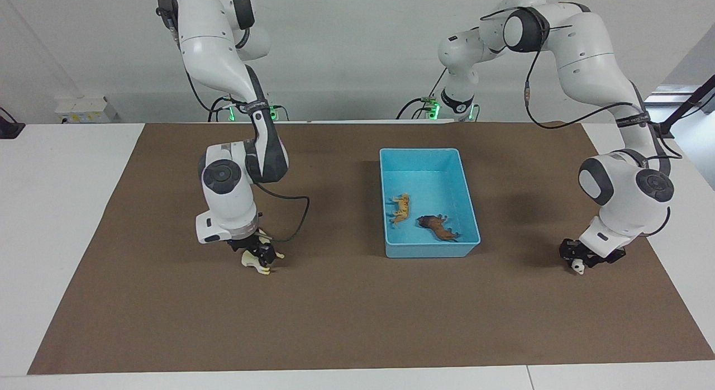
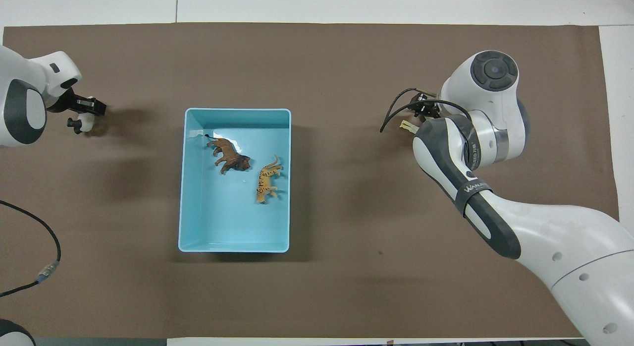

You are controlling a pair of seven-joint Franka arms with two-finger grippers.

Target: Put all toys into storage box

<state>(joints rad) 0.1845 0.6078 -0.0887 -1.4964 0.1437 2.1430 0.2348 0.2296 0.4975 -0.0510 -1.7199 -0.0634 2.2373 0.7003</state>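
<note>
Between the right gripper's (image 1: 260,255) jaws: the horse (image 1: 249,260), lying on the brown mat (image 1: 357,312) with head and legs sticking out past the fingers on either side. These jaws read as spread wide and not yet pinching. We judge this step to be the grasp on the horse.

- We close only once the body sits centred between the fingers. Pinching a leg or the neck will probably twist it out.
- We keep the fingertips low, just off the mat, so they catch the thick part of the body.
- We squeeze slowly, since hard plastic looks slippery, then lift straight up before any sideways travel.

Inside the left gripper's (image 1: 581,260) jaws: the panda (image 1: 577,268). The fingers look closed on it, with its white head poking out below the fingertips. We can't tell whether it is off the mat yet.

- We check that the grip holds on a short lift. It is a small, round toy and may pop out.

The storage box (image 1: 430,255) sits well apart from both sets of jaws, between them. The tiger (image 1: 401,207) and the lion (image 1: 438,227) lie inside it.

- We clear the rim with height and release low over bare floor, not onto those two.
- We stagger the arms over the box to avoid a clash.
</note>
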